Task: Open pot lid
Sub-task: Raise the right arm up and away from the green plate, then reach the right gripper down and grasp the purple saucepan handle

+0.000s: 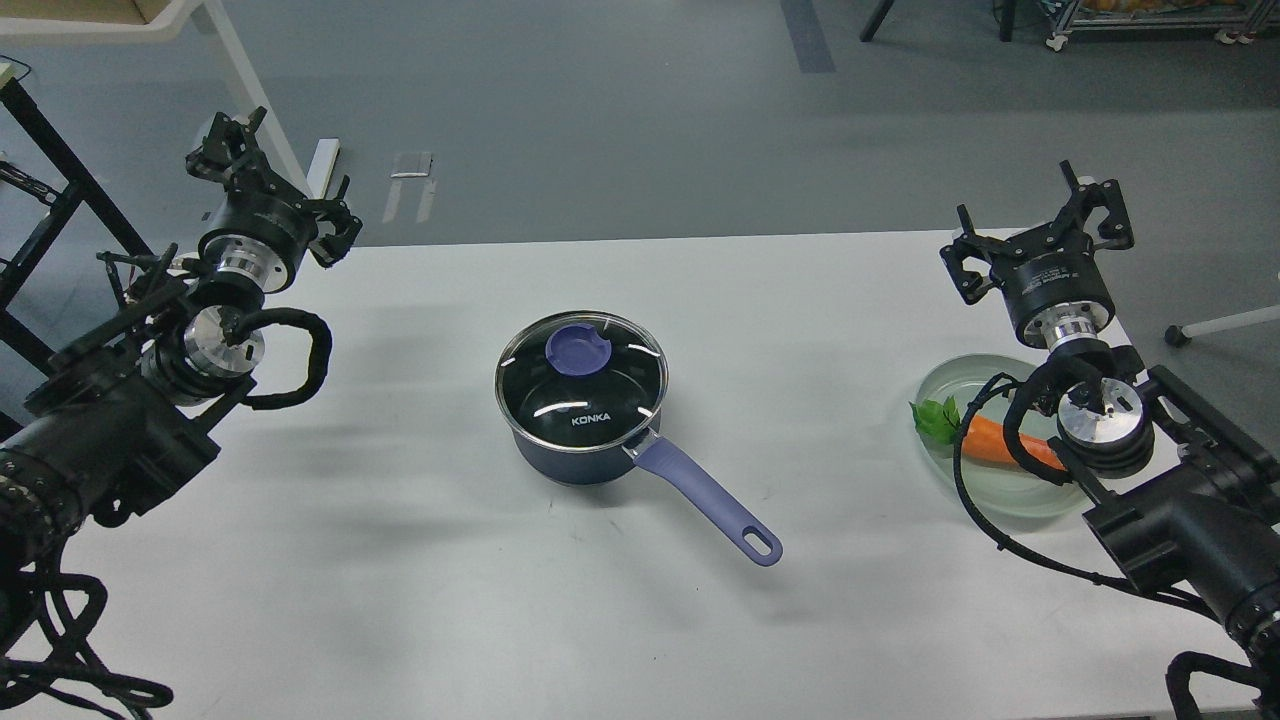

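The pot (575, 455), a small dark navy saucepan, stands in the middle of the white table (800, 320). Its long purple-blue handle (710, 505) points toward the front right. The pot lid (580, 385), clear glass with a metal rim and white KONKA lettering, rests on top of the pot, its purple-blue knob (577, 349) toward the back. My left gripper (280, 180) hovers open at the table's far left corner, well away from the pot. My right gripper (1035, 228) is open at the far right edge, holding nothing.
A pale green glass plate (935, 385) sits at the right under my right arm, with an orange carrot (990, 440) and a green leaf (935, 420) on it. Black cables hang from both arms. Grey floor lies beyond the table's far edge.
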Available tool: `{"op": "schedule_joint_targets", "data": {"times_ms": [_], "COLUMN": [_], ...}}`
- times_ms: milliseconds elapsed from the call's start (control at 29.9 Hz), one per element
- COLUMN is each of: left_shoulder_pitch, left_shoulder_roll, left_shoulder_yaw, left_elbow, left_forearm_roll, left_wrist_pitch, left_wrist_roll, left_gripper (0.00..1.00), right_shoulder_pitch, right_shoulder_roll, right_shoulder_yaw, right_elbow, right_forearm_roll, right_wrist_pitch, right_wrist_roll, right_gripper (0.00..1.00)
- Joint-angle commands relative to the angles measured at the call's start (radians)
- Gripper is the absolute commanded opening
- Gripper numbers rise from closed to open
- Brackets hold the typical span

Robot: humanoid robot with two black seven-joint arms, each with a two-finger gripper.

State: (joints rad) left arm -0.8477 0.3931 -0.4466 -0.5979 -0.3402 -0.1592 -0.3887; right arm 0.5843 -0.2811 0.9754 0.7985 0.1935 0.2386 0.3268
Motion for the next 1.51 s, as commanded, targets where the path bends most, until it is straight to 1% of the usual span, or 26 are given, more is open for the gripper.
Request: {"op": "schedule_joint_targets", "data": {"times_ms": [0,100,201,301,368,435,569,669,736,803,870,937,1104,1171,1271,1372,1472], "left_shoulder_pitch": [0.01,0.009,0.004,-0.005,-0.011,-0.027,-0.033,-0.034,-0.037,-0.042,-0.042,-0.039,-0.034,-0.036,-0.042,-0.042,-0.042], "left_shoulder_roll": [0.0,-0.008,-0.007,0.0,0.012,0.033,0.041,0.038,0.036,0.039,0.043,0.047,0.062,0.062,0.059,0.059,0.061], "left_shoulder_yaw": [0.005,0.003,0.003,0.003,-0.001,0.008,0.016,0.02,0.022,0.023,0.025,0.037,0.058,0.058,0.058,0.058,0.058], "left_elbow": [-0.002,-0.002,-0.003,-0.005,-0.005,-0.008,-0.048,-0.053,-0.057,-0.071,-0.076,-0.089,-0.117,-0.117,-0.117,-0.117,-0.118], "left_forearm_roll": [0.006,0.001,0.0,0.001,0.003,0.006,0.015,0.016,0.016,0.016,0.024,0.059,0.188,0.219,0.239,0.253,0.26], "left_wrist_pitch": [0.001,0.009,0.042,0.076,0.078,0.073,0.078,0.079,0.079,0.079,0.078,0.078,0.078,0.075,0.078,0.075,0.075], "left_wrist_roll": [-0.004,-0.019,-0.019,-0.019,-0.012,-0.006,-0.004,-0.003,-0.003,-0.001,0.017,0.031,0.03,0.028,0.028,0.027,0.025], "left_gripper": [1.0,1.0,1.0,1.0,1.0,1.0,1.0,1.0,1.0,1.0,1.0,1.0,1.0,1.0,1.0,1.0,1.0], "right_shoulder_pitch": [-0.003,-0.006,-0.007,0.006,0.046,0.116,0.297,0.428,0.52,0.613,0.696,0.755,0.79,0.79,0.798,0.85,0.933], "right_shoulder_roll": [-0.01,-0.024,-0.067,-0.121,-0.171,-0.236,-0.37,-0.441,-0.483,-0.51,-0.53,-0.535,-0.529,-0.521,-0.51,-0.454,-0.389], "right_shoulder_yaw": [-0.003,-0.007,-0.018,-0.093,-0.151,-0.246,-0.501,-0.67,-0.788,-0.913,-1.009,-1.058,-1.08,-1.083,-1.089,-1.167,-1.285], "right_elbow": [0.022,0.034,0.037,0.051,0.062,0.076,0.114,0.168,0.212,0.247,0.266,0.271,0.304,0.356,0.441,0.453,0.458], "right_forearm_roll": [0.001,0.0,-0.002,-0.003,-0.005,-0.011,-0.014,-0.046,-0.11,-0.225,-0.336,-0.445,-0.728,-0.839,-0.934,-1.008,-1.059], "right_wrist_pitch": [-0.002,-0.002,0.007,0.01,0.01,0.01,0.011,0.011,0.01,0.01,0.01,0.011,0.011,0.005,0.004,0.004,0.004], "right_wrist_roll": [0.0,0.0,0.0,0.0,0.001,0.001,0.003,0.004,0.006,0.009,0.009,0.008,0.004,0.004,0.003,0.001,0.003], "right_gripper": [1.0,1.0,1.0,1.0,1.0,1.0,1.0,1.0,1.0,1.0,1.0,1.0,1.0,1.0,1.0,1.0,1.0]}}
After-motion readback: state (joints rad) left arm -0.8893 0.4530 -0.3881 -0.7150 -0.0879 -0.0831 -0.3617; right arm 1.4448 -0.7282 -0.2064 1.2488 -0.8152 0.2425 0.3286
